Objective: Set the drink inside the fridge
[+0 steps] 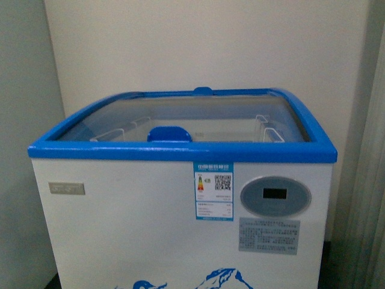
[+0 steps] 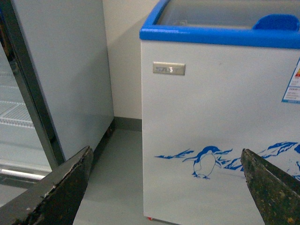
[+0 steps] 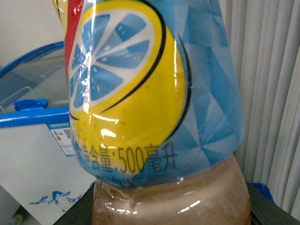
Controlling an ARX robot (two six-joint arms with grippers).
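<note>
While clamped between the right jaws, dark edges pressed to either side of its lower body, fills the right wrist view: drink [image 3: 154,108], blue label with a yellow lemon slice, brownish liquid below. Up in the air, outside the fridge [image 1: 120,229] and apart from it. Dead ahead in the front view: white chest, blue rim [image 1: 180,152], curved glass lid [image 1: 192,117] shut, blue handle [image 1: 169,133] at the front edge. Left jaws wide apart, empty, facing the penguin decal [image 2: 206,161]; grey cabinet [image 2: 65,70] just beside.
</note>
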